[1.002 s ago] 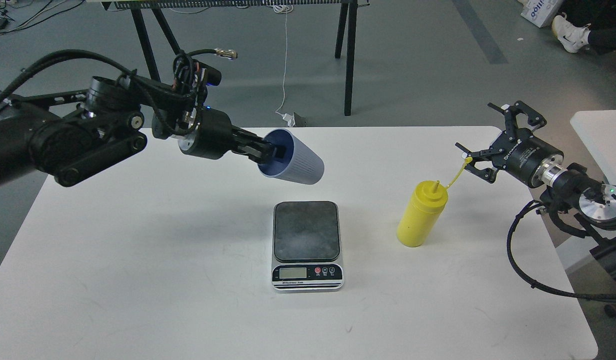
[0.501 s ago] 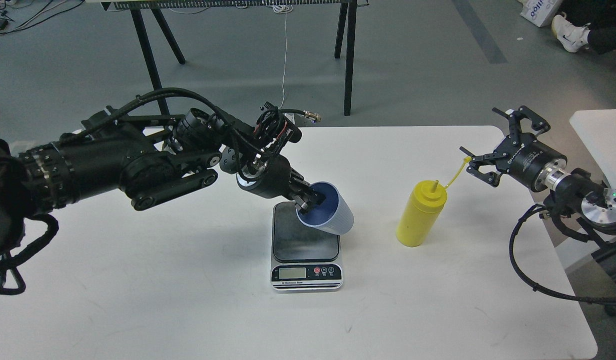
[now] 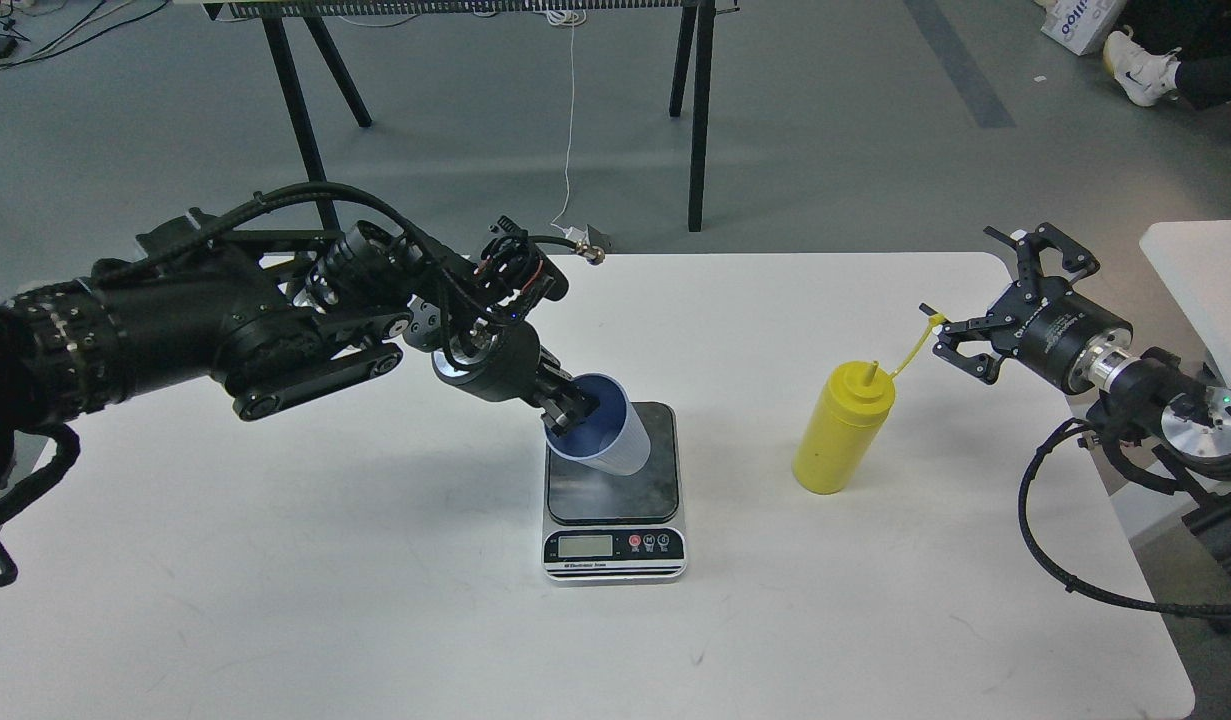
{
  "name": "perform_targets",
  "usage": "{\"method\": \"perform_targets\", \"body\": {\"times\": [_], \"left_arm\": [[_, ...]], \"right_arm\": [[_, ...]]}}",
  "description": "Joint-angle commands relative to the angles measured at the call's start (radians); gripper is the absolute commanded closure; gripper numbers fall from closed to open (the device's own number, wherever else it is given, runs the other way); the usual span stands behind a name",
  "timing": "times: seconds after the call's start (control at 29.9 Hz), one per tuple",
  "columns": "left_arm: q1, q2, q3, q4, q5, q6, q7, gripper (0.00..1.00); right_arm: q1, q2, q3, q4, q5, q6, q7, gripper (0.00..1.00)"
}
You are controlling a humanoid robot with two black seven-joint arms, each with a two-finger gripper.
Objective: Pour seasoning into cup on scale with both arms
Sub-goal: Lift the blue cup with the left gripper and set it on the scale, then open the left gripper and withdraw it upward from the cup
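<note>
The light-blue ribbed cup (image 3: 615, 440) is held clearly tilted, its mouth toward the upper left, over the dark plate of the scale (image 3: 612, 495) at the table's middle. My left gripper (image 3: 567, 408) is shut on the cup's near-left rim, one finger inside the cup. The yellow squeeze bottle (image 3: 841, 430) stands upright right of the scale, its cap tether (image 3: 915, 350) reaching up to the right. My right gripper (image 3: 980, 315) is open, just right of and above the bottle, close to the tether's end, not holding the bottle.
The white table (image 3: 375, 600) ends at the right near my right arm. A second white surface (image 3: 1200, 270) sits at the far right. Black frame legs (image 3: 700, 120) stand on the floor behind the table.
My left arm has lowered the cup and turned it partly toward upright, still clearly tilted over the scale plate. My right gripper has shifted slightly down and right, staying open.
</note>
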Motion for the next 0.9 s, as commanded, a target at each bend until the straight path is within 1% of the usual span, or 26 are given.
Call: {"method": "perform_targets", "body": {"times": [0.0,0.1,0.2,0.47,0.57,0.7,0.73,0.87], "left_arm": [[0.000,-0.010,0.000,0.001,-0.001,0.000,0.002,0.95],[0.008,-0.011,0.000,0.001,-0.003,0.000,0.006,0.91],[0.009,-0.013,0.000,0.001,-0.003,0.000,0.006,0.84],[0.012,-0.010,0.002,0.002,-0.003,0.000,0.006,0.75],[0.012,-0.010,0.002,0.002,-0.006,0.000,0.006,0.68],[0.006,-0.008,0.000,0.002,-0.017,0.000,0.003,0.51],[0.002,-0.010,-0.003,0.002,-0.018,0.000,0.002,0.45],[-0.006,-0.007,-0.045,0.002,-0.075,0.000,-0.006,0.16]], "right_arm": [[-0.008,0.000,0.000,0.000,0.000,0.000,0.002,0.00],[-0.010,-0.002,0.000,0.000,0.000,0.000,0.002,0.00],[-0.010,-0.003,0.000,0.000,0.000,0.000,0.002,0.00],[-0.019,-0.006,0.000,0.000,0.000,0.000,0.008,0.00],[-0.025,-0.005,0.000,0.000,0.000,0.000,0.011,0.00],[-0.025,-0.005,0.000,0.000,0.000,0.000,0.013,0.00],[-0.025,-0.005,0.000,0.000,0.000,0.000,0.011,0.00],[-0.025,-0.003,-0.005,0.000,0.000,0.000,0.007,0.00]]}}
